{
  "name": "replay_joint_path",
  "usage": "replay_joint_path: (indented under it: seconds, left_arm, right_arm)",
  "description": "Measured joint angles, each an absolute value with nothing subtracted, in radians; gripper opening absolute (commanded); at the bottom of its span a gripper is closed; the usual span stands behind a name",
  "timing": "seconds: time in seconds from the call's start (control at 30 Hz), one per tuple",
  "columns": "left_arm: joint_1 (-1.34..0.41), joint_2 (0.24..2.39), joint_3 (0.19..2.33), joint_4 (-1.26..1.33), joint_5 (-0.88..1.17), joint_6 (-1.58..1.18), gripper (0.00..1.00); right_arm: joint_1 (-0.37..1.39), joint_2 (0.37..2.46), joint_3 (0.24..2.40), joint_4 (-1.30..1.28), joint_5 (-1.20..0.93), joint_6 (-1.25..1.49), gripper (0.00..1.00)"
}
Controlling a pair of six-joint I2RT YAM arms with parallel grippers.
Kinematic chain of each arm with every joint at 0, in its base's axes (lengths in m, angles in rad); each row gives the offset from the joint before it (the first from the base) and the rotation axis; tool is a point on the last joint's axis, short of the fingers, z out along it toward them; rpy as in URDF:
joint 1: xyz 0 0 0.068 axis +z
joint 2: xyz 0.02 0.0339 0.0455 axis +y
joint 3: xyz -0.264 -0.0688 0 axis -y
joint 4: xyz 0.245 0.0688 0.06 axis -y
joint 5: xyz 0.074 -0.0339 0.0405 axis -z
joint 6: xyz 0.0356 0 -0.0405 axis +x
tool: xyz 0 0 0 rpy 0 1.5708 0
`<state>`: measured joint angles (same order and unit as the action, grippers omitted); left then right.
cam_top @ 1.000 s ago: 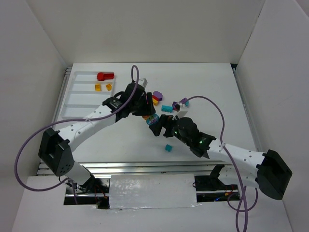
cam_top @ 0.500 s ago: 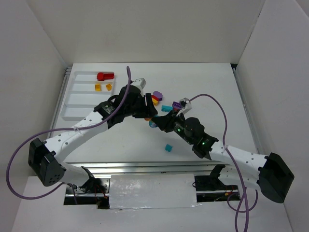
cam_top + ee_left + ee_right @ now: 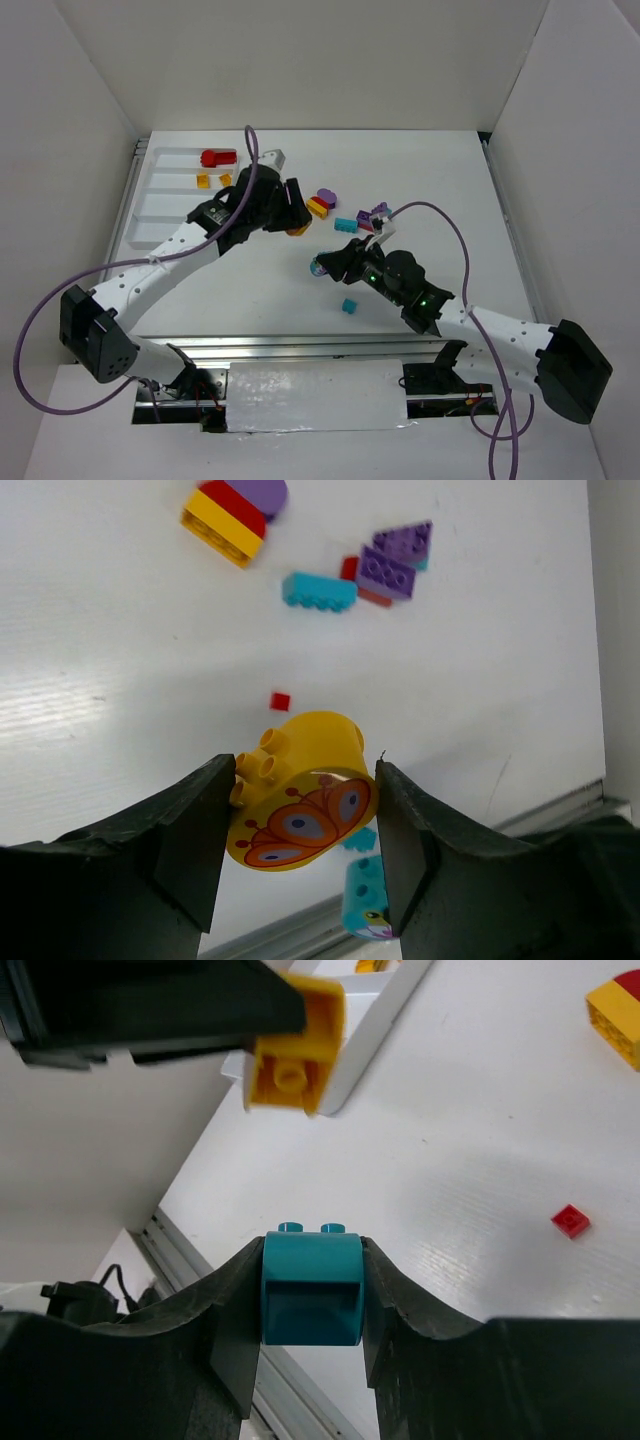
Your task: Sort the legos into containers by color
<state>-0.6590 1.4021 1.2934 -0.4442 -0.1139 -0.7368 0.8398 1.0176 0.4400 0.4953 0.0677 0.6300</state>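
yellow rounded brick (image 3: 310, 770) with a butterfly print sits clamped between the fingers of the left gripper (image 3: 303, 825), held above the table (image 3: 450, 180) at 3 o'clock of the white tray (image 3: 150, 195). right gripper (image 3: 311, 1310) grasps a teal brick (image 3: 311, 1290). the tray's farthest compartment holds a red brick (image 3: 217, 157), the next two orange pieces (image 3: 203, 180). loose bricks (image 3: 320, 203) lie at 12 o'clock of the right gripper, a small teal piece (image 3: 349, 305) at its 5 o'clock.
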Motion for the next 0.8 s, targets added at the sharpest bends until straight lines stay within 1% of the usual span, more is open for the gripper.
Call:
replay_joint_path:
  seconds: [0.13,0.3,0.4,0.5,0.6,0.73,0.8]
  left_arm:
    - [-0.552,1.411,1.32,-0.454,-0.14,-0.739,0.0]
    - [-0.268,1.494,1.374,-0.464,-0.213,-0.773,0.0]
    - [-0.109,1.61,1.42,-0.438,-0.221,-0.819,0.0]
    - [0.012,1.766,1.485,-0.383,-0.218,-0.86,0.0]
    - [0.098,1.943,1.587,-0.316,-0.184,-0.876,0.0]
    - [0.173,2.117,1.729,-0.26,-0.117,-0.857,0.0]
    - [0.191,2.172,1.797,-0.248,-0.104,-0.836,0.03]
  right_arm:
    - [0.84,0.992,0.437,0.435,0.121,0.638,0.0]
    - [0.84,0.922,0.432,0.361,0.16,0.658,0.0]
    - [0.84,0.881,0.432,0.323,0.165,0.664,0.0]
    - [0.84,0.851,0.432,0.286,0.158,0.664,0.0]
    - [0.84,0.821,0.432,0.249,0.136,0.664,0.0]
    - [0.84,0.8,0.431,0.233,0.094,0.665,0.0]
    - [0.84,0.801,0.426,0.24,0.069,0.67,0.0]
